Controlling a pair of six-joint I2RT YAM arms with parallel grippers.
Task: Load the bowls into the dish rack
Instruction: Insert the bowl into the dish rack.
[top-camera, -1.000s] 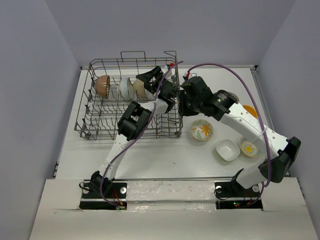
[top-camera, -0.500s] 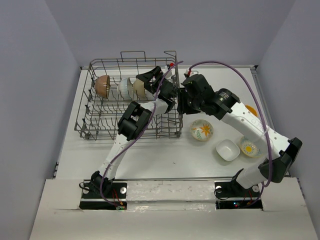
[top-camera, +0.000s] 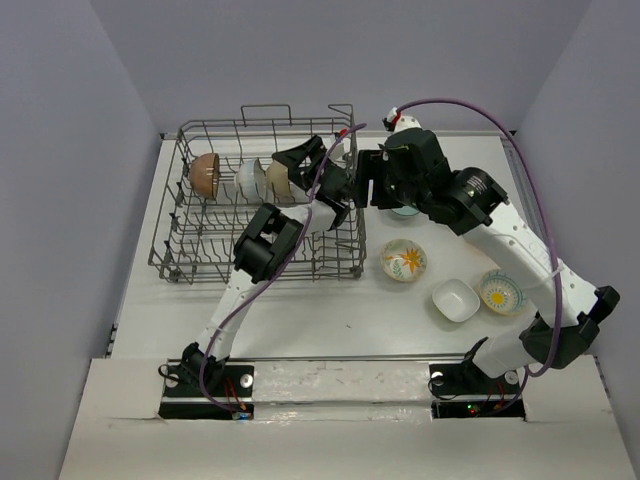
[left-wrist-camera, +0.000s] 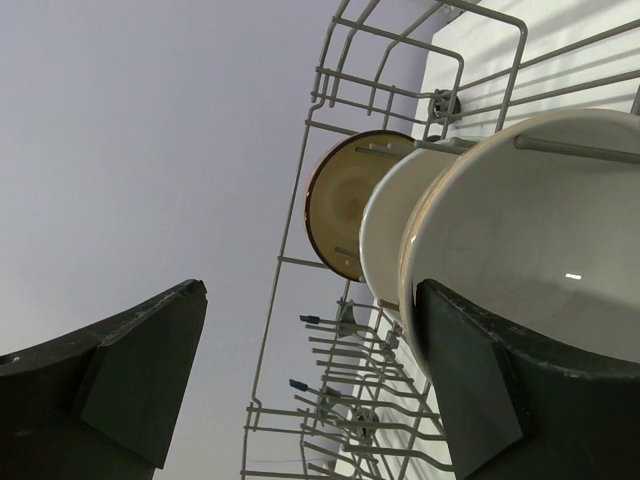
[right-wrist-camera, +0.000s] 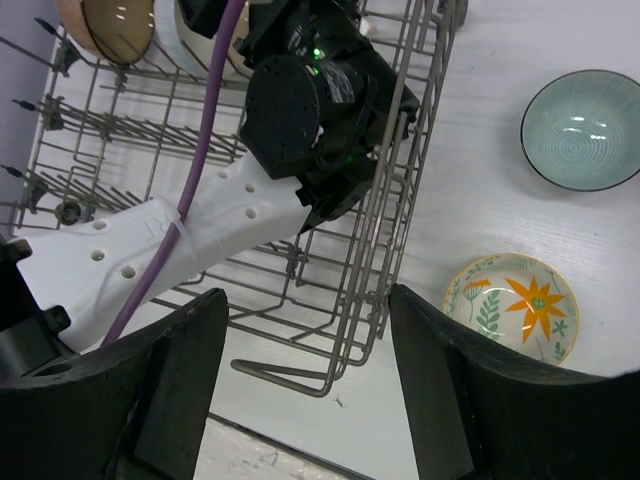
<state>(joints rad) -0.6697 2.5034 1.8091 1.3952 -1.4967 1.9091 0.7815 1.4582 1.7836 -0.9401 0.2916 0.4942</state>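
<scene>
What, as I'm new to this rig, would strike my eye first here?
The grey wire dish rack at far left, with three bowls on edge along its back row and the left pincer open beside them. Right of the rack, a floral bowl and a squarish white bowl sit loose on the table.

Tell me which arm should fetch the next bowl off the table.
Right. The right gripper is open and empty beside the dish rack, with the teal bowl and floral bowl close by. The left gripper sits inside the rack by the racked bowls.
</scene>
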